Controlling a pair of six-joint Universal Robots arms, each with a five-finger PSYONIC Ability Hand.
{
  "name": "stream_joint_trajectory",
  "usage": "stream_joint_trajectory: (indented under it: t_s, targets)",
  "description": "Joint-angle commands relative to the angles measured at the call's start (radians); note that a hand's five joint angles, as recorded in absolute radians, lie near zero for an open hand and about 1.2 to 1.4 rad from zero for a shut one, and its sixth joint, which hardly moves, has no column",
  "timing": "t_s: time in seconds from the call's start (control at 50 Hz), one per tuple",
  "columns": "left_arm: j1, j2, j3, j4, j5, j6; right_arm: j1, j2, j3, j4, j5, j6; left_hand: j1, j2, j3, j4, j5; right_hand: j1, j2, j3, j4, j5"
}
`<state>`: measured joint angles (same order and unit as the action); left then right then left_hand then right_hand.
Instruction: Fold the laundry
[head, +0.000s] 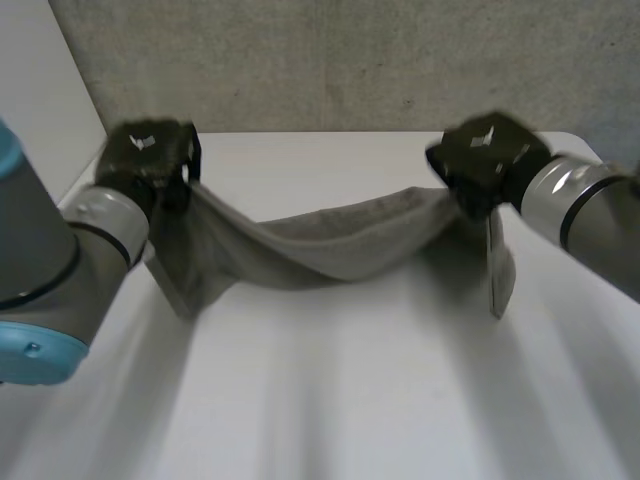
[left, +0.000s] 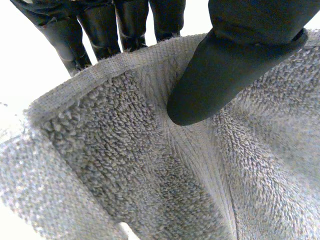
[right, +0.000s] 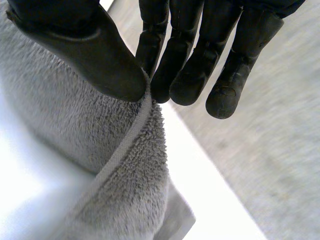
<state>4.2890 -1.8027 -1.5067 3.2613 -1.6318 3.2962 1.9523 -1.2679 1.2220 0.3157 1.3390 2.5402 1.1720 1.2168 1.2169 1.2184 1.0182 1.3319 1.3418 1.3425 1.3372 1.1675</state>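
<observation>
Grey towel hangs between left hand and right hand over the surface.
Each hand's fingers pinch an upper end against the thumb; the towel's middle sags.

A grey terry-cloth towel hangs as a sagging curtain across the middle of the white table. It is pinched at one end by the black left hand and at the other by the black right hand, so it bars the way between them. The near half of the table, on the robot's side of the towel, lies bare and open to either hand, while beyond the towel a narrow strip of tabletop ends at the rough grey wall.
</observation>
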Motion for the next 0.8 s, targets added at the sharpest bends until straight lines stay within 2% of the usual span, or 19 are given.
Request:
stream_joint_trajectory:
  t_s: [0.02, 0.14, 0.18, 0.2, 0.24, 0.26, 0.28, 0.3, 0.34, 0.36, 0.38, 0.4, 0.44, 0.5, 0.62, 0.66, 0.72, 0.76, 0.8]
  targets:
    - [0.003, -0.183, 0.011, -0.022, 0.01, 0.077, 0.001, 0.204, -0.073, 0.094, 0.022, -0.169, 0.224, 0.18, 0.179, 0.178, 0.204, 0.064, 0.054, 0.054, 0.059, 0.054]
    - [0.003, -0.305, 0.108, -0.02, 0.047, 0.151, 0.002, 0.36, -0.216, 0.097, 0.062, -0.176, 0.224, 0.18, 0.179, 0.178, 0.204, 0.064, 0.054, 0.054, 0.059, 0.054]
    - [0.005, -0.368, 0.228, -0.014, 0.07, 0.166, 0.004, 0.45, -0.377, 0.088, 0.104, -0.199, 0.224, 0.18, 0.179, 0.178, 0.204, 0.064, 0.054, 0.054, 0.059, 0.054]
    - [0.005, -0.368, 0.229, -0.014, 0.07, 0.166, 0.004, 0.45, -0.378, 0.088, 0.104, -0.199, 0.224, 0.18, 0.179, 0.178, 0.204, 0.064, 0.054, 0.054, 0.059, 0.054]
    - [0.003, -0.388, 0.31, -0.005, 0.076, 0.166, 0.013, 0.519, -0.609, 0.051, 0.138, -0.218, 0.224, 0.18, 0.179, 0.178, 0.204, 0.064, 0.054, 0.054, 0.059, 0.054]
    - [0.003, -0.402, 0.403, 0.009, 0.078, 0.161, 0.013, 0.519, -0.61, 0.051, 0.138, -0.218, 0.224, 0.18, 0.179, 0.178, 0.204, 0.064, 0.054, 0.054, 0.059, 0.054]
    - [0.005, -0.406, 0.501, 0.026, 0.075, 0.154, 0.022, 0.539, -0.734, 0.005, 0.15, -0.207, 0.224, 0.18, 0.179, 0.178, 0.204, 0.064, 0.054, 0.054, 0.059, 0.054]
    - [0.005, -0.406, 0.502, 0.026, 0.075, 0.154, 0.022, 0.539, -0.736, 0.005, 0.151, -0.207, 0.224, 0.18, 0.179, 0.178, 0.204, 0.064, 0.054, 0.054, 0.059, 0.054]
    - [0.005, -0.402, 0.674, 0.095, 0.072, 0.152, 0.042, 0.53, -0.928, -0.134, 0.163, -0.154, 0.224, 0.18, 0.179, 0.178, 0.204, 0.064, 0.054, 0.054, 0.059, 0.054]
    - [0.005, -0.402, 0.675, 0.095, 0.072, 0.152, 0.042, 0.53, -0.929, -0.135, 0.163, -0.153, 0.224, 0.18, 0.179, 0.178, 0.204, 0.064, 0.054, 0.054, 0.059, 0.054]
    - [0.003, -0.39, 0.741, 0.162, 0.07, 0.149, 0.042, 0.506, -0.978, -0.206, 0.163, -0.1, 0.224, 0.18, 0.179, 0.178, 0.204, 0.064, 0.054, 0.054, 0.059, 0.054]
    - [0.003, -0.389, 0.741, 0.162, 0.07, 0.149, 0.04, 0.466, -0.995, -0.271, 0.157, -0.039, 0.224, 0.18, 0.179, 0.178, 0.204, 0.064, 0.054, 0.054, 0.059, 0.054]
    - [0.005, -0.351, 0.802, 0.285, 0.066, 0.125, 0.039, 0.426, -0.989, -0.321, 0.146, 0.013, 0.224, 0.18, 0.179, 0.178, 0.204, 0.064, 0.054, 0.054, 0.059, 0.054]
    - [0.006, -0.313, 0.795, 0.369, 0.066, 0.085, 0.04, 0.369, -0.94, -0.349, 0.131, 0.066, 0.224, 0.18, 0.179, 0.178, 0.204, 0.064, 0.054, 0.054, 0.059, 0.054]
    - [0.021, -0.291, 0.691, 0.374, 0.069, 0.065, 0.042, 0.331, -0.793, -0.236, 0.058, 0.051, 0.224, 0.18, 0.179, 0.178, 0.204, 0.064, 0.054, 0.054, 0.059, 0.054]
    - [0.041, -0.281, 0.562, 0.367, 0.072, 0.062, 0.043, 0.321, -0.677, -0.129, 0.023, 0.017, 0.224, 0.18, 0.179, 0.178, 0.204, 0.064, 0.054, 0.054, 0.059, 0.054]
    - [0.054, -0.277, 0.482, 0.367, 0.079, 0.063, 0.04, 0.32, -0.534, -0.051, 0.011, -0.052, 0.224, 0.18, 0.179, 0.178, 0.204, 0.064, 0.054, 0.054, 0.059, 0.054]
    - [0.069, -0.271, 0.313, 0.379, 0.086, 0.066, 0.039, 0.318, -0.45, -0.034, 0.009, -0.092, 0.224, 0.18, 0.179, 0.178, 0.204, 0.064, 0.054, 0.054, 0.059, 0.054]
    - [0.072, -0.273, 0.237, 0.382, 0.087, 0.069, 0.037, 0.317, -0.367, -0.03, 0.008, -0.136, 0.224, 0.18, 0.179, 0.178, 0.204, 0.064, 0.054, 0.054, 0.059, 0.054]
